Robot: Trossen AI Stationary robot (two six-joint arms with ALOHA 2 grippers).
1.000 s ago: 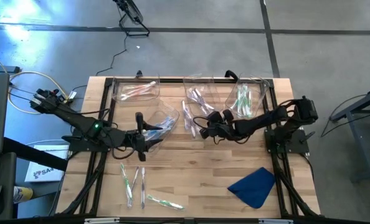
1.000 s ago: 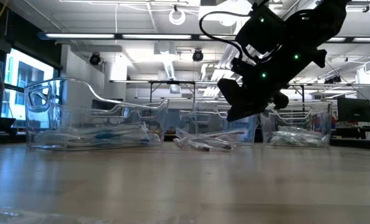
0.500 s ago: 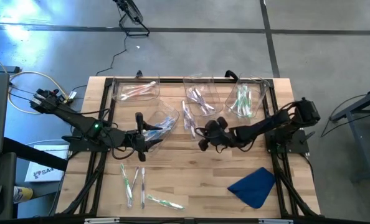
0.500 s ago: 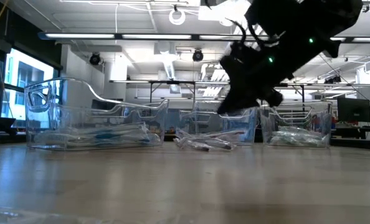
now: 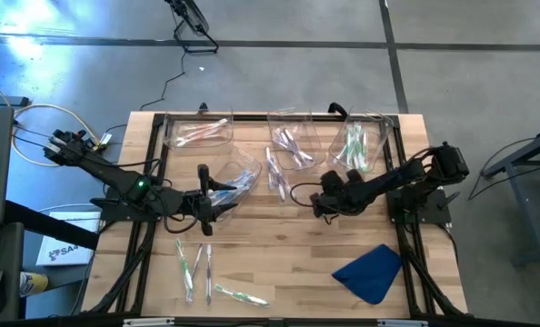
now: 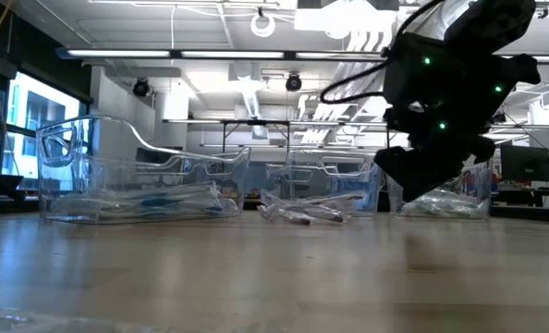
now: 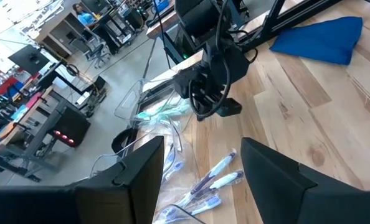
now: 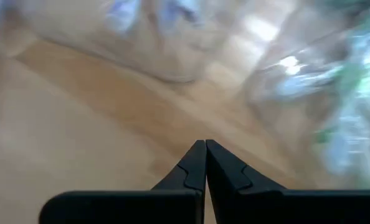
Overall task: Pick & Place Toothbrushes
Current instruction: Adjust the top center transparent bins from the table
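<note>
while the right gripper [image 5: 317,202] hangs over the middle of the worktop [image 5: 288,254], i read its fingers as pressed together with nothing between them; the right wrist view shows the two tips meeting in a point over bare wood. i judge this arm to be between picks, so it carries no load.

my left gripper [image 5: 206,202] sits toward the left edge of the worktop, jaws spread wide and empty. the left wrist view shows both fingers [image 7: 141,180] well apart with loose toothbrushes beyond them. it rests just beside the askew clear bin [image 5: 238,177], which stands upright with blue-accented brushes in it.

toothbrushes are sorted by colour, which explains the layout. pink ones [image 5: 202,130] lie in the bin at the far left corner, purple ones [image 5: 290,143] in the far middle bin, green ones [image 5: 356,145] in the bin at the far right corner. a few purple brushes [image 5: 275,173] lie loose on the wood just in front of the middle bin. several more [image 5: 197,263] remain unsorted near the near left corner.

a blue cloth [image 5: 372,271] lies near the near right corner, clear of both arms.
</note>
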